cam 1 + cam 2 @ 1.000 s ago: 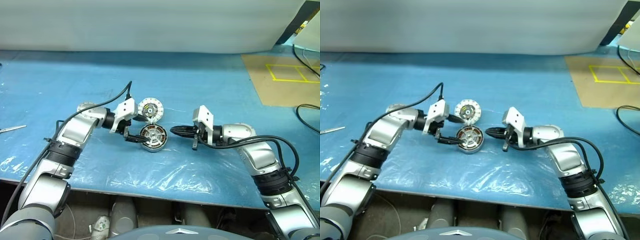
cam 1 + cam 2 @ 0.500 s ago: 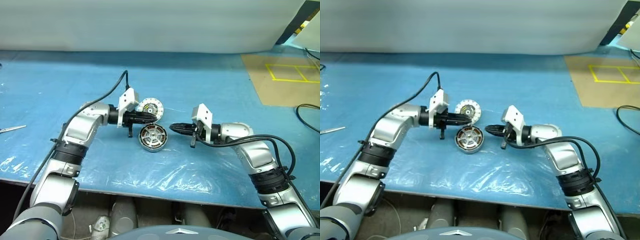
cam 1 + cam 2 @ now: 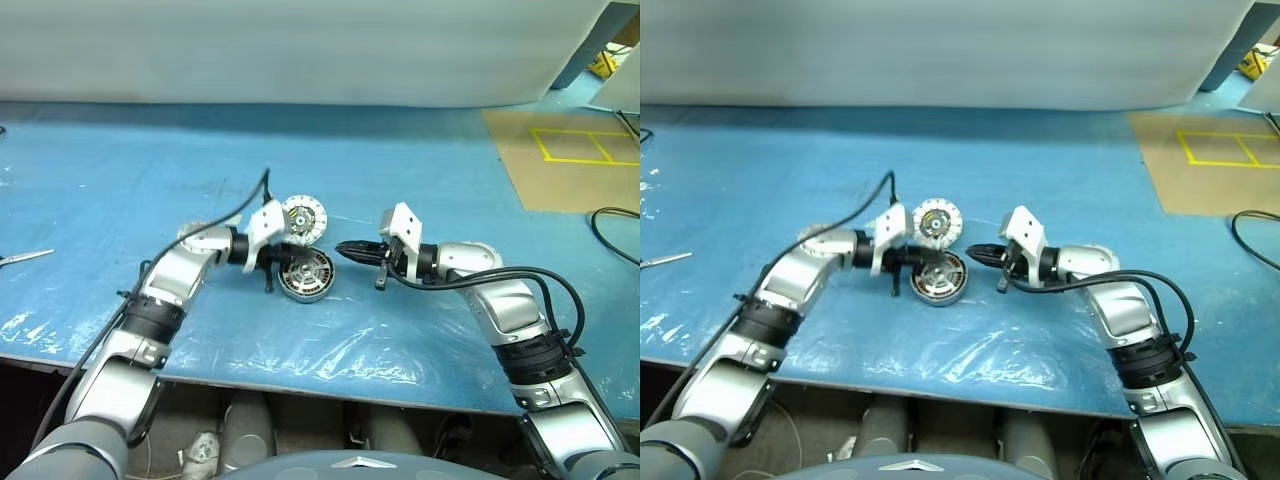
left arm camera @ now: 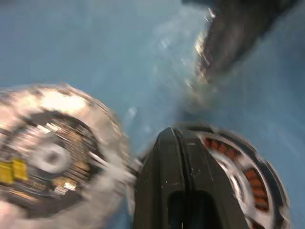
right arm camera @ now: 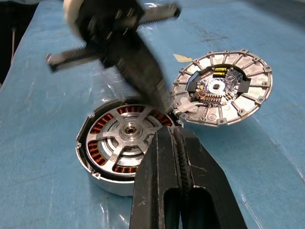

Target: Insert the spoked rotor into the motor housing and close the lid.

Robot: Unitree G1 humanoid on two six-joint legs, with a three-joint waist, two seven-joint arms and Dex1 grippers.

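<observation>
**Both grippers closed over the motor parts**

Near frame centre, the motor housing (image 3: 305, 274) lies flat on the blue table (image 3: 420, 180), the spoked rotor (image 5: 127, 131) seated inside it. The lid (image 3: 303, 217) leans just behind — touching its rim. The left gripper (image 3: 290, 251) and the right gripper (image 3: 343, 248) are both pinched together, holding nothing.

Round flat metal motor housing (image 3: 306, 274) with copper windings lies on the blue plastic-covered table (image 3: 120, 180), near centre. Spoked metal rotor (image 5: 127, 132) sits inside it. Round silver-white segmented lid (image 3: 302, 217) is just behind the housing, tilted, its lower edge at the housing's rim. Left gripper (image 3: 291, 251) comes in from the left, tips between lid and housing. Right gripper (image 3: 343, 248) sits just right of the housing, pointing at it. Tan floor board with yellow tape (image 3: 565, 160) lies far right, behind.
</observation>
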